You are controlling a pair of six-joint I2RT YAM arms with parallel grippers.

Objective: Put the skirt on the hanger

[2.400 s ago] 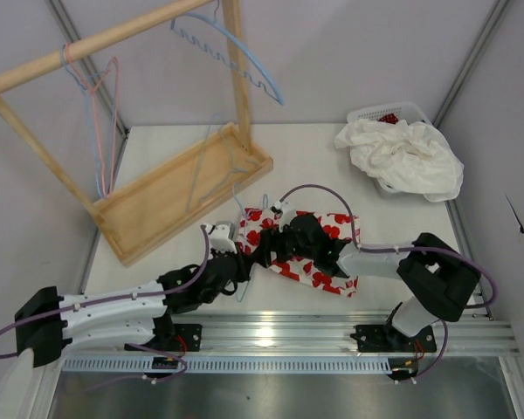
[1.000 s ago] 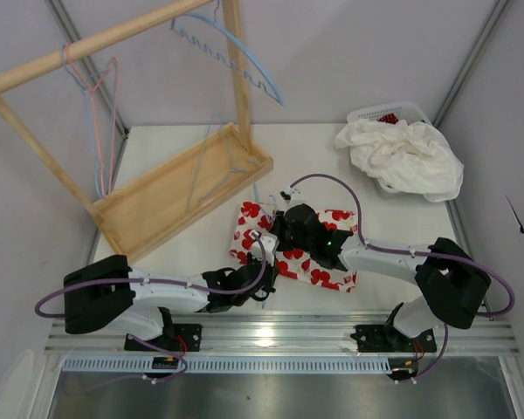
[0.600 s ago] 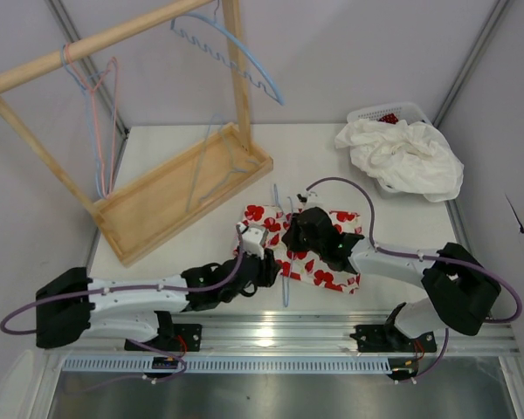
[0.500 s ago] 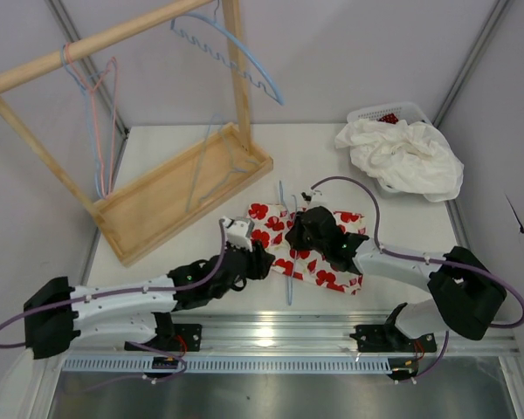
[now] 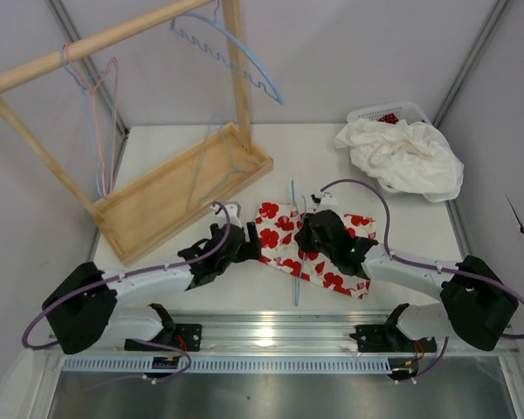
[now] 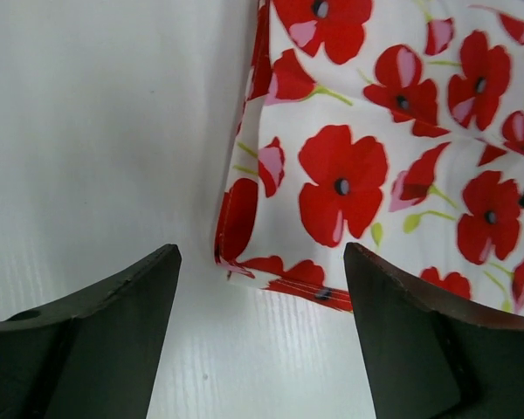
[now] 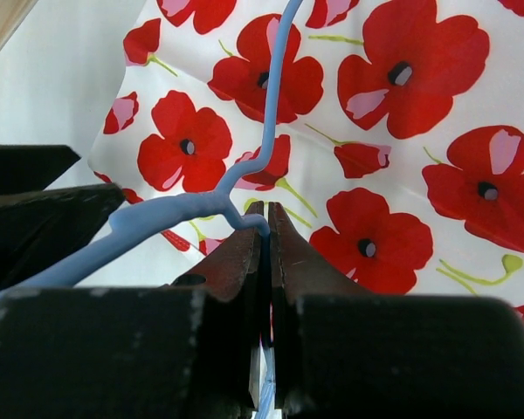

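Bright, even light is supplied from above; shadows are soft. Glare is seen on the metal rail (image 5: 266, 335). In the wrist views, left fingers (image 6: 87, 340) and right fingers (image 7: 231, 272) are rendered dark and blurred, the skirt (image 6: 375, 175) sharp.

skirt (image 5: 278, 231): white with red poppies, lying pretty flat at the 6 o'clock side of the table (image 5: 306, 157)
hanger (image 5: 295, 284): thin light-blue wire, laid across the skirt, running 12 to 6 o'clock

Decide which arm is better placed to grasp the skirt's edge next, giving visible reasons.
Left. The left gripper, open and empty, frames the skirt at its corner; the right gripper is shut on the blue hanger.
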